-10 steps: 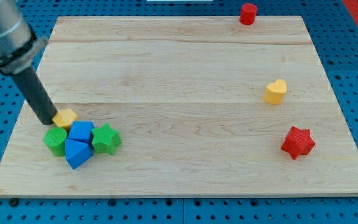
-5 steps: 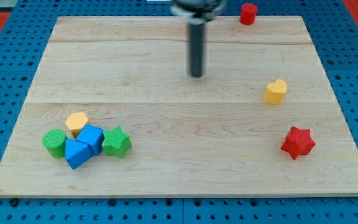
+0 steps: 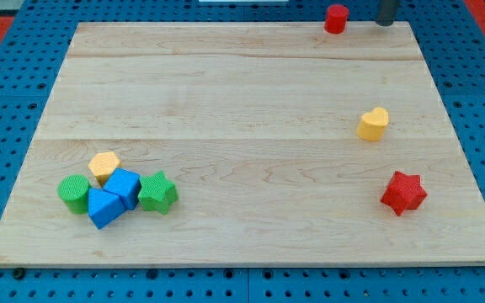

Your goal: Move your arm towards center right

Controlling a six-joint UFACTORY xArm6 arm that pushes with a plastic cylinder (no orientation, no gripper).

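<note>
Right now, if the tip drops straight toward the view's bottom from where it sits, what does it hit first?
My tip sits at the board's top edge, right of the red cylinder. Straight down the view, the yellow heart block lies nearest that line, though the tip may pass just to its right; depth is unclear.

Near the board's bottom-left corner you see a tight cluster: yellow block, green cylinder, two blue blocks, green star. Along the right edge sit a yellow heart and red star; a red cylinder stands at the top edge.
</note>
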